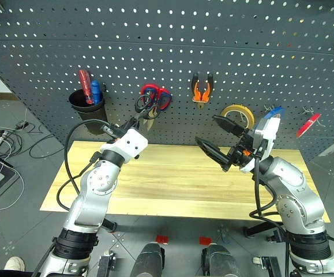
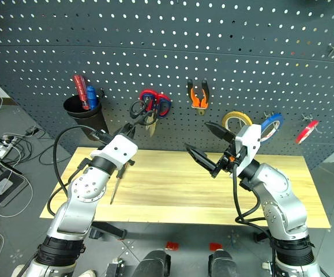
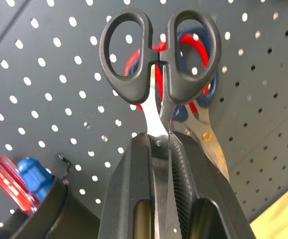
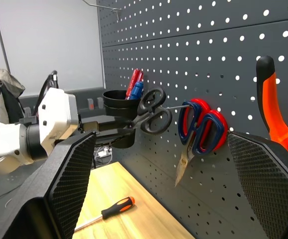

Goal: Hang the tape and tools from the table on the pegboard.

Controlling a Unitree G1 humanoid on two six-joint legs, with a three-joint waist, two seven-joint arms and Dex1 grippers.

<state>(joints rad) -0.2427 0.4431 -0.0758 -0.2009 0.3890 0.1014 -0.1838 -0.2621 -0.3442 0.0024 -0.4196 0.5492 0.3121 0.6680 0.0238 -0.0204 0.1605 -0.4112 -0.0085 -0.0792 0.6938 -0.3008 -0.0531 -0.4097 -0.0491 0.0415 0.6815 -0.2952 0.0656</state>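
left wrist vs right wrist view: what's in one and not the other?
Left wrist view: the left gripper shut on the blades of the black-handled scissors.

Right wrist view: the orange-and-black screwdriver lying on the table, the orange pliers hung on the pegboard, the right gripper's open fingers.

Both: scissors, red-handled snips, black cup with red and blue screwdrivers.

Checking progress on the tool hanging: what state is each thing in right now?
Black scissors: clamped by the blades in the shut left gripper, handles at the pegboard, not yet hung.
Right gripper: open, empty.
Orange screwdriver: lying on the table.
Orange pliers: hanging.
Red-and-blue snips: hanging.
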